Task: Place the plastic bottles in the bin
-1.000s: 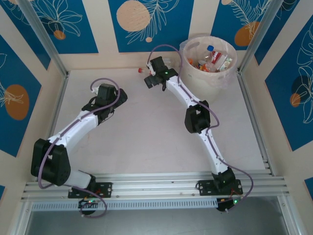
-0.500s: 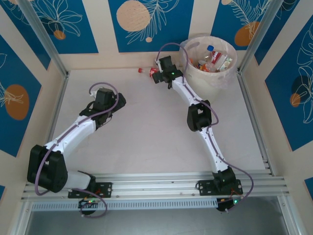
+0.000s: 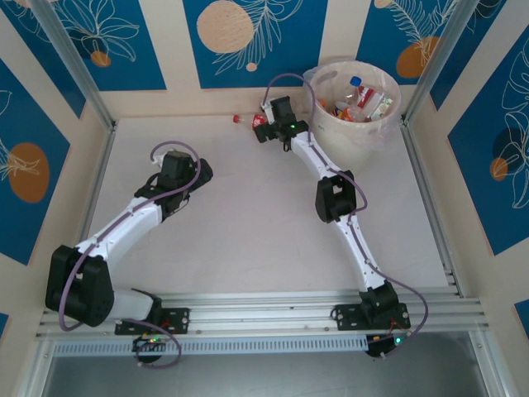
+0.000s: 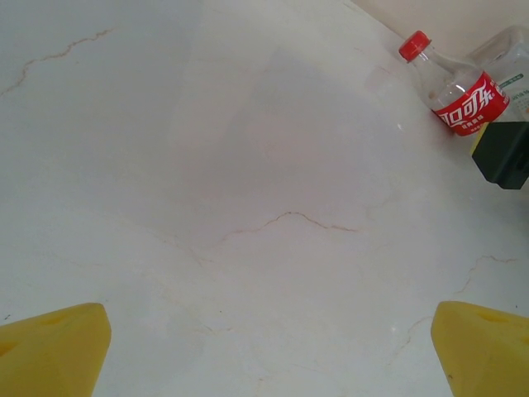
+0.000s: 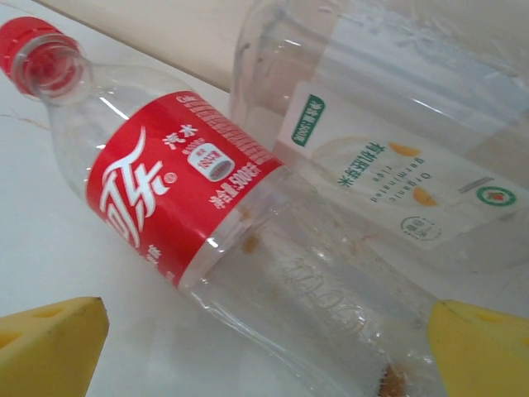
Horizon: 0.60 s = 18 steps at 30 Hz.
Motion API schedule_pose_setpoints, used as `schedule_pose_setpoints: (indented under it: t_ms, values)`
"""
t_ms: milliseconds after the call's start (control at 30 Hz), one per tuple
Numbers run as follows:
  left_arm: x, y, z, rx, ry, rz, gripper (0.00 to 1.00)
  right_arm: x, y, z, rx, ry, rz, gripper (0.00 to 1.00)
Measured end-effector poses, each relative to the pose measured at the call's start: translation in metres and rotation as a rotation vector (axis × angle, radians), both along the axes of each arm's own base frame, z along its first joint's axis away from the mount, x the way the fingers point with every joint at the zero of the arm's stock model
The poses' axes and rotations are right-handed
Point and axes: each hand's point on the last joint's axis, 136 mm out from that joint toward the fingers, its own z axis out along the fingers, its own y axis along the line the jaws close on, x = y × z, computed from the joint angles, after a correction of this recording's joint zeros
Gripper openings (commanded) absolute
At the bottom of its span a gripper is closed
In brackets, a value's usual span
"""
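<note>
Outstretched right claw point(image 5: 264, 343) straddles the lying red-label bottle point(image 5: 178, 198), jaws spread.

You look down on a pale, marble-patterned tabletop point(image 3: 240, 240) that takes up the middle of the overhead view. In the left wrist view you can see a thin brownish vein point(image 4: 289, 217) running across the centre of that surface. Along the top of the overhead view stands a cream back wall point(image 3: 169, 50) carrying blue panels point(image 3: 289, 33) printed with white leaf outlines and peach circles; similar panels line the left and right edges of the frame. A left post point(image 3: 70, 62) and a right post point(image 3: 442, 58) of aluminium slant in from the upper corners. A side track point(image 3: 431, 207) borders the tabletop on the right. Across the lower part runs a grooved rail point(image 3: 264, 308), with a perforated strip point(image 3: 264, 346) just below it.
</note>
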Motion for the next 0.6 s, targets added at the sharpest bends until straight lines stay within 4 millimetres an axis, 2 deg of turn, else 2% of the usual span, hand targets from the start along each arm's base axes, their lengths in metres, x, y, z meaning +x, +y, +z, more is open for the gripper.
schedule_pose_setpoints:
  t_ms: [233,333,500,600]
  values:
    - [-0.001,0.0,0.003,-0.004,-0.01,0.0,1.0,-0.01,0.01,-0.003,0.004,0.041,0.061,0.99]
    - [-0.001,0.0,0.003,-0.004,-0.011,0.0,1.0,-0.02,0.017,-0.004,-0.007,0.072,0.11,0.92]
    - [-0.001,0.0,0.001,-0.004,-0.008,0.0,1.0,-0.058,0.04,-0.004,-0.002,0.189,0.198,0.77]
    - [-0.002,0.001,-0.002,-0.001,-0.002,0.002,1.0,-0.087,0.059,-0.003,-0.007,0.251,0.246,0.76]
